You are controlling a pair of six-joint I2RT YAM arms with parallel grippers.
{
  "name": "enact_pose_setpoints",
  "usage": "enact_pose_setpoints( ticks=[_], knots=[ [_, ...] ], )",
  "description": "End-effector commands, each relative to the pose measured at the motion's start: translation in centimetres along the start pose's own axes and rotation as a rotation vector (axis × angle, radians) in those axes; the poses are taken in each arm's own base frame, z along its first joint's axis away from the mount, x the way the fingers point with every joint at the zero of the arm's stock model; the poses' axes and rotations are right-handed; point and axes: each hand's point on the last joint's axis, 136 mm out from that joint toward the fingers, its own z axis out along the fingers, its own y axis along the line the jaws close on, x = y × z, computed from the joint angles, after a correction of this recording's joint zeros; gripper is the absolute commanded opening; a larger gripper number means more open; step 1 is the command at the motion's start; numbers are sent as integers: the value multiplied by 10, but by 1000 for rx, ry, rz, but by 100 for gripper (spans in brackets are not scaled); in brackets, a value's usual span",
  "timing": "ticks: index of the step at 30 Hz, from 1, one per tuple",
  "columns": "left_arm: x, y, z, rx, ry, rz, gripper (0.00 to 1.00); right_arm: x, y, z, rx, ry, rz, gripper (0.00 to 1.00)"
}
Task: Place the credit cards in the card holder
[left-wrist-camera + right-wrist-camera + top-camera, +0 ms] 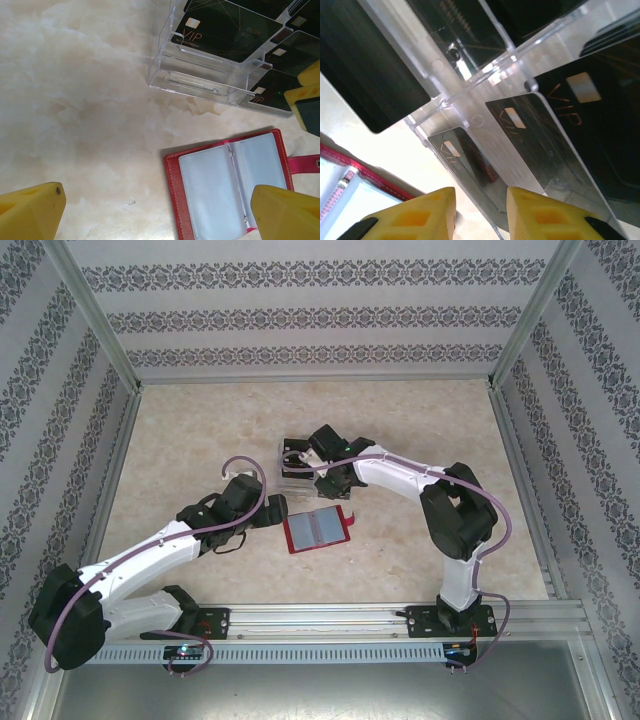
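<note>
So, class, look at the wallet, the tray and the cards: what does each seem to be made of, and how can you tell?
The wallet: red leather or imitation, matte, stitched edge; clear glossy plastic sleeves inside. The tray: hard transparent plastic, probably acrylic; table shows through, edges glint. The cards: stiff black plastic, likely glossy, with gold lettering.

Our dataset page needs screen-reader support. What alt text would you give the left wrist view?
An open red card holder with empty clear sleeves lies on a beige table, near a clear plastic tray holding black credit cards marked VIP. The left gripper is open, its yellow fingertips at the bottom corners.
</note>
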Motion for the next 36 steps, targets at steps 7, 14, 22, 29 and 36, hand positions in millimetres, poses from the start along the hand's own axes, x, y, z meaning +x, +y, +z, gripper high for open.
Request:
enact_pose_setpoints(
  ticks=[7, 14, 22, 29, 36],
  knots=[
    [1, 5, 0, 1, 2, -31, 97, 3, 3, -3, -11, 28, -41, 11],
    [0, 9, -2, -15, -9, -39, 98, -18, 14, -32, -22, -49, -49, 22],
    [-12, 46, -18, -120, -102, -160, 100, -49, 44, -46, -68, -97, -119, 37],
    [-28, 92, -57, -194, -257, -331, 100, -65, 60, -25, -105, -76, -148, 37],
    [-27, 99, -63, -181, -273, -382, 100, -69, 68, -3, -116, -35, -182, 38]
  ],
)
